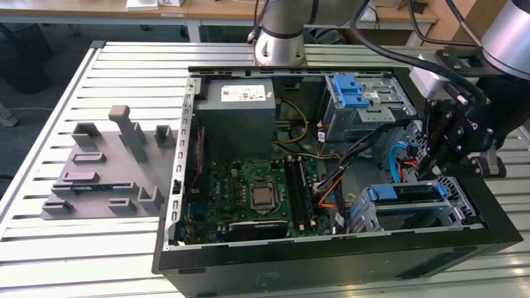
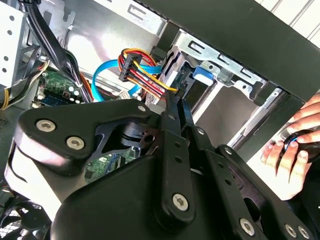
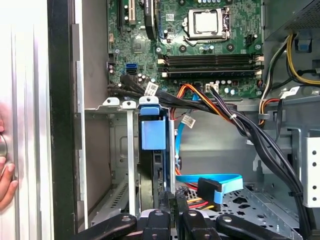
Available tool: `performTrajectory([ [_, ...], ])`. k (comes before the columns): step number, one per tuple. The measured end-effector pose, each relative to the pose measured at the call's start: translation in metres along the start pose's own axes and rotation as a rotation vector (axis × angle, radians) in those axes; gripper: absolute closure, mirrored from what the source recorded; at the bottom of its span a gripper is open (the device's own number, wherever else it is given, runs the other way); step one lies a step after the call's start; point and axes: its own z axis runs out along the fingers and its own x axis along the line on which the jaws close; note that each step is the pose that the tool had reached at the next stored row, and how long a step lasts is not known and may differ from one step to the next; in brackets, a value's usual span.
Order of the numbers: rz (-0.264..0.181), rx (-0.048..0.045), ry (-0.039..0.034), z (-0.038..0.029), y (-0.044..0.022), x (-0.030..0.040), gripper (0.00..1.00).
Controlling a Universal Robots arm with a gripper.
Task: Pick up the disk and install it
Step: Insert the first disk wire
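The disk [image 1: 404,194] sits inside the metal drive cage [image 1: 451,214] at the case's front corner, on the exterior view's right. In the first wrist view the disk [image 3: 152,135] stands edge-on in the cage, its blue tab facing the camera. My gripper [image 1: 431,171] hangs just above that cage. Its fingers [image 3: 172,202] are closed on the disk's edge. In the second wrist view the gripper [image 2: 177,97] ends near a bundle of red, yellow and blue cables [image 2: 137,67].
The open computer case [image 1: 331,261] lies on a slatted metal table [image 1: 124,248]. It holds a motherboard [image 1: 257,192], a grey box with a white sticker [image 1: 240,102] and an upper bay with a blue latch [image 1: 352,93]. A grey fixture [image 1: 108,167] lies beside it. A person's hand [image 2: 295,150] rests outside the case.
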Motion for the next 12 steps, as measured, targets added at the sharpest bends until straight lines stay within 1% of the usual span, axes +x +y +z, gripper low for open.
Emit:
performTrajectory([
  [4,0.0,0.0,0.0001,0.0013,0.0016,0.0002,0.84],
  [12,0.0,0.0,0.0002,0.0034,0.0017,0.002,0.84],
])
